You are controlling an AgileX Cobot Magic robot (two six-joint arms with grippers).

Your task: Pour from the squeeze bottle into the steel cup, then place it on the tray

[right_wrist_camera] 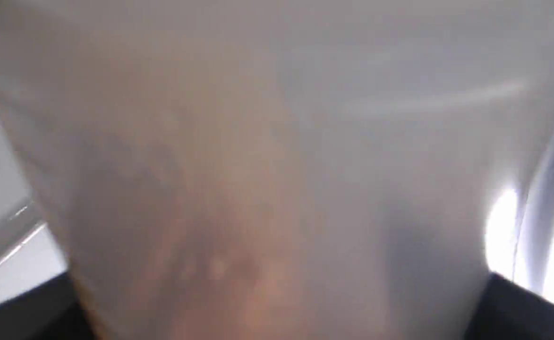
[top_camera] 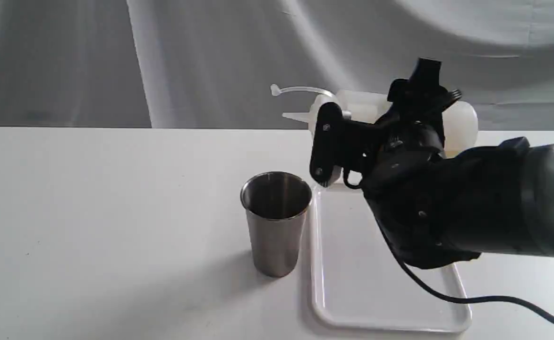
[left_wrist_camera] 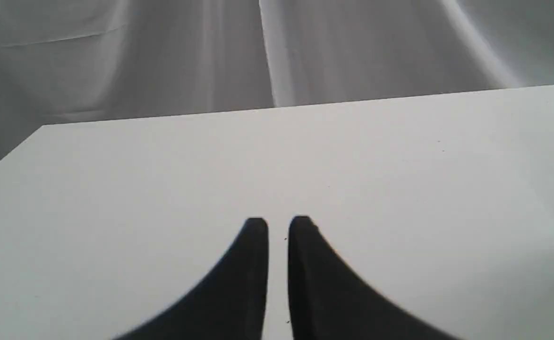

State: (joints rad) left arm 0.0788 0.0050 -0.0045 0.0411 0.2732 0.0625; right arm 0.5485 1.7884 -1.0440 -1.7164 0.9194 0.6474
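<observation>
Sideways, the squeeze bottle (top_camera: 364, 107) lies gripped between the right arm's fingers (top_camera: 326, 141)

Exterior frontal, right wrist against squeeze bottle (right_wrist_camera: 258, 165)

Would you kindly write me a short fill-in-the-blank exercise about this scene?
The right gripper holds the translucent whitish plastic squeeze bottle tipped nearly ____.
The brushed stainless-steel cup stands ____ on the white table.
In the exterior view, the flat white rectangular plastic tray lies on the cup's ____ side.
Missing words: horizontal; upright; right.
</observation>
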